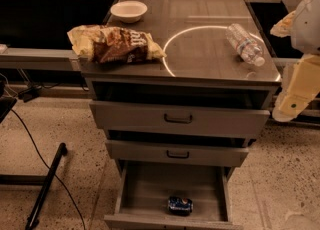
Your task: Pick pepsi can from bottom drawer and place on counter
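Jaws: can't tell, released or clenched, not readable from this view. The gripper (299,91) (cream-coloured, far right) hangs just off the counter's right front corner, higher than the counter top, with nothing seen in it and touching nothing.

Left to right:
- A black stand (45,186) and a thin cable (35,146) lie on the speckled floor (75,139).
- The counter (200,59) carries a crumpled snack bag (112,44) at its left front edge, partly overhanging the side.
- A shallow white bowl (128,10) sits behind the bag, apart from it.
- A thin white circle (210,49) is marked on the right half of the counter.
- The top drawer (180,119) and middle drawer (177,153) each stick out a little.
- The bottom drawer (121,194) is pulled far out.
- The can (180,205) is blue and lies on its side on the drawer floor. It is close to the front wall, about mid-width, and clear of both side walls.
- A clear water bottle (245,44) lies on its side on the counter's right part, across the circle's line, cap toward the front edge.
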Controlling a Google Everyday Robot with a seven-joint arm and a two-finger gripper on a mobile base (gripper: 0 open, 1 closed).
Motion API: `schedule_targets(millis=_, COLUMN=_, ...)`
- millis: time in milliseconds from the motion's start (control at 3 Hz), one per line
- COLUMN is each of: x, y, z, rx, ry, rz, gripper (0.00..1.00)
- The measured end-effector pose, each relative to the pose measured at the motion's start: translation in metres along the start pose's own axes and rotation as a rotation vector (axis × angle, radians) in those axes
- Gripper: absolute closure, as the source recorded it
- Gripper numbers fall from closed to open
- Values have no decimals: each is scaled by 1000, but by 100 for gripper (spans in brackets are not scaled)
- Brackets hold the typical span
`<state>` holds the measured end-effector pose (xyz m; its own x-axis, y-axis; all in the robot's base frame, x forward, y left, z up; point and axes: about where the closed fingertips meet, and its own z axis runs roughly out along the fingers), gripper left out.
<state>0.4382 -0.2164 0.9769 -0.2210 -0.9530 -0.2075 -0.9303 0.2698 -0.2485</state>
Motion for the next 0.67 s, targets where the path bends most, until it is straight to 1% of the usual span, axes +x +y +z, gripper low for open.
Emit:
schedule_targets(millis=333, x=0, y=0, z=0, rx=0, ry=0, rz=0, gripper=0)
schedule_targets(millis=667, x=-8, y=-2, z=13, rx=-21, ry=-20, rz=-33, gripper=0)
